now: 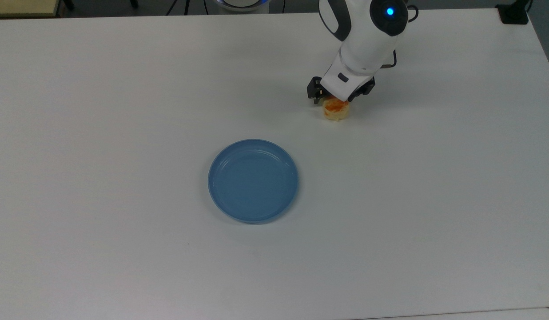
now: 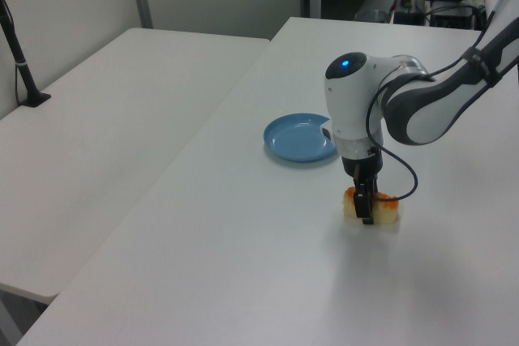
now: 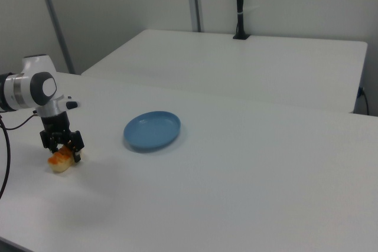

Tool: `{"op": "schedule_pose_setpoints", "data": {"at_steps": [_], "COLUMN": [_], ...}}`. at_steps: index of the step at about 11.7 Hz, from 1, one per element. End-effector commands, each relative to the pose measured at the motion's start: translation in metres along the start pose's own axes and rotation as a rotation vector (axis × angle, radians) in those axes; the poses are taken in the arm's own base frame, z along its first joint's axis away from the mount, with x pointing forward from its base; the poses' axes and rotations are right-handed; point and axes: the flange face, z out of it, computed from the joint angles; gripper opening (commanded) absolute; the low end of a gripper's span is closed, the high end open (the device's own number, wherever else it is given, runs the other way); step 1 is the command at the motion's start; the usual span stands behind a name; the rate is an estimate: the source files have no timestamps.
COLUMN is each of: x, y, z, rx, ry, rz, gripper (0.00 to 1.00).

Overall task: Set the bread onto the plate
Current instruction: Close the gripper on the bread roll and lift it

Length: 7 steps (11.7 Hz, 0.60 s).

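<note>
The bread (image 1: 336,111), a small pale-yellow loaf with orange glazed bumps, lies on the white table at the top view's upper right. My gripper (image 1: 337,95) has come down over its middle, open, with one finger on each side; the white hand hides most of the loaf. In the left view the gripper (image 2: 366,208) stands upright on the bread (image 2: 387,211), and in the right view the gripper (image 3: 62,146) straddles the bread (image 3: 60,161). The blue plate (image 1: 253,180) (image 2: 298,137) (image 3: 152,130) lies bare and apart from it, toward the table's middle.
A second white table (image 2: 122,103) adjoins this one, with a black post (image 2: 20,54) clamped at its edge. A black block (image 1: 514,13) sits at the top view's upper right corner. A cable (image 2: 405,184) loops from the wrist.
</note>
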Motion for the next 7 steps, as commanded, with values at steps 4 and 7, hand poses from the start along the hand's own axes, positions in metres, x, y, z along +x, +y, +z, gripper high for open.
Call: {"op": "schedule_pose_setpoints", "data": {"at_steps": [4, 7], "x": [-0.007, 0.000], "y": [0.011, 0.067], "z": [-0.071, -0.147], "rx": [0.010, 0.100], "ry": [0.046, -0.045], "rz": [0.016, -0.057], "gripper": [0.30, 0.30]}}
